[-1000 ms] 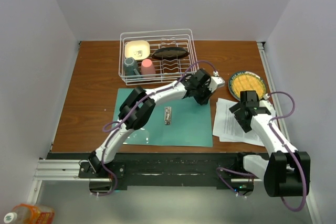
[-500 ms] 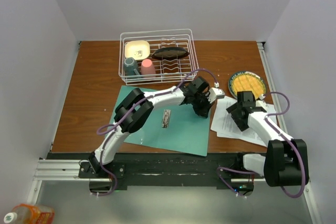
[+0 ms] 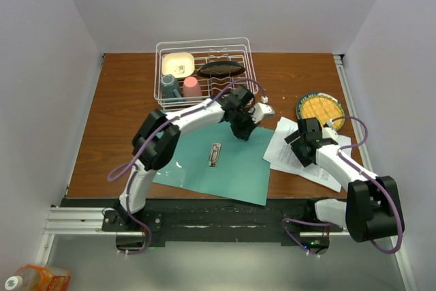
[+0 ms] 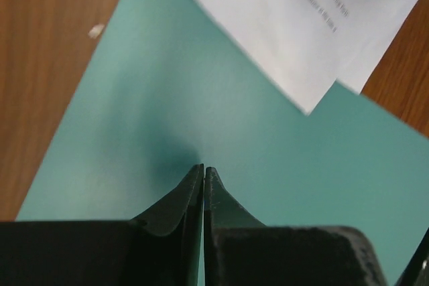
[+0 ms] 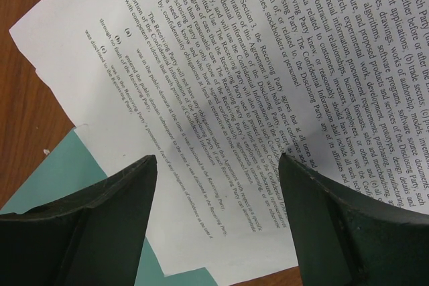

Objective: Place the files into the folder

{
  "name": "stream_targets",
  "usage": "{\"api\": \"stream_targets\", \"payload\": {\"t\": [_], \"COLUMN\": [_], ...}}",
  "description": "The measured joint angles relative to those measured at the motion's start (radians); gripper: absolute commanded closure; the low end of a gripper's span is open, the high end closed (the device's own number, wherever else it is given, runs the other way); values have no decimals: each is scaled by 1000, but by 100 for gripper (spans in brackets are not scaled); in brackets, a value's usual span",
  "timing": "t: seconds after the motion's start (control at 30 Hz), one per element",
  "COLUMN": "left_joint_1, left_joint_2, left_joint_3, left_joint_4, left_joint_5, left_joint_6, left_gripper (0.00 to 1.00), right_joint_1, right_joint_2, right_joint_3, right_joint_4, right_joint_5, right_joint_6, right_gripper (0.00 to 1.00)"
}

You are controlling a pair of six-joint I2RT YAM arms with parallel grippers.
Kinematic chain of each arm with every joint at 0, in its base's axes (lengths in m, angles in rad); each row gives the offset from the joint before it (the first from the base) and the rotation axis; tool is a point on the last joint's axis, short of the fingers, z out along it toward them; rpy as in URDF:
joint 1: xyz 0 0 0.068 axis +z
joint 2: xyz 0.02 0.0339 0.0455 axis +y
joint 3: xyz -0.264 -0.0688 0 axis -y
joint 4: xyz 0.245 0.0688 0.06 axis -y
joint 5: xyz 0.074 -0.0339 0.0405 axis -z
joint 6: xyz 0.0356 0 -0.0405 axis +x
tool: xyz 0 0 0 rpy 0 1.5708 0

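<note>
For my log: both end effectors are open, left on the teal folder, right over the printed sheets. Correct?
Not quite. The left wrist view shows the left end effector shut, jaws together, on the folder. The right end effector is open over the files.

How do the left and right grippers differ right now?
The left gripper is shut; the right gripper is open. The left one points at the bare teal folder, while the right one hangs over the printed files. Both point downward.

Edge of the folder (image 3: 231,175) under the files (image 3: 283,159)
</note>
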Motion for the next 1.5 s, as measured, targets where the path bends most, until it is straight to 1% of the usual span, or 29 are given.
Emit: {"api": "stream_targets", "payload": {"t": [0.03, 0.13, 0.23, 0.47, 0.63, 0.77, 0.93, 1.03, 1.07, 1.13, 1.2, 1.3, 1.43, 1.5], "left_joint_1": [15, 56, 51, -26, -33, -32, -32, -32, -31, -25, -4, 62, 152, 171], "left_joint_2": [-27, -138, -228, -233, -226, -209, -184, -176, -174, -161, -139, -103, -53, -27], "left_joint_3": [-16, -126, -242, -338, -373, -389, -365, -357, -354, -336, -304, -257, -185, -148], "left_joint_4": [-23, -72, -125, -204, -188, -132, -82, -57, -55, -48, -34, 0, 42, 66], "left_joint_5": [-5, -10, 3, 91, 118, 127, 157, 178, 183, 199, 243, 302, 347, 378], "left_joint_6": [26, 100, 161, 264, 280, 246, 199, 177, 169, 143, 83, -8, -119, -169], "left_gripper": [91, 90, 89, 87, 88, 88, 87, 78, 69, 60, 59, 57, 55, 55], "right_joint_1": [0, 0, 0, 1, 12, 63, 176, 201, 203, 208, 208, 208, 208, 208], "right_joint_2": [0, -1, -2, -10, -14, -14, 12, 41, 45, 47, 47, 42, 26, 24], "right_joint_3": [0, 0, -1, -6, -6, -6, 18, 40, 43, 45, 44, 39, 23, 21], "right_joint_4": [0, 0, 0, 1, -6, -11, -30, -34, -34, -34, -34, -31, -16, -14], "right_joint_5": [0, 1, 2, 3, 3, 11, 12, 12, 12, 12, 12, 13, 13, 13], "right_joint_6": [2, 2, 2, 2, -3, 0, 33, 48, 50, 58, 63, 69, 77, 78], "right_gripper": [23, 23, 23, 23, 23, 24, 24, 24, 24, 24, 24, 24, 25, 25]}}
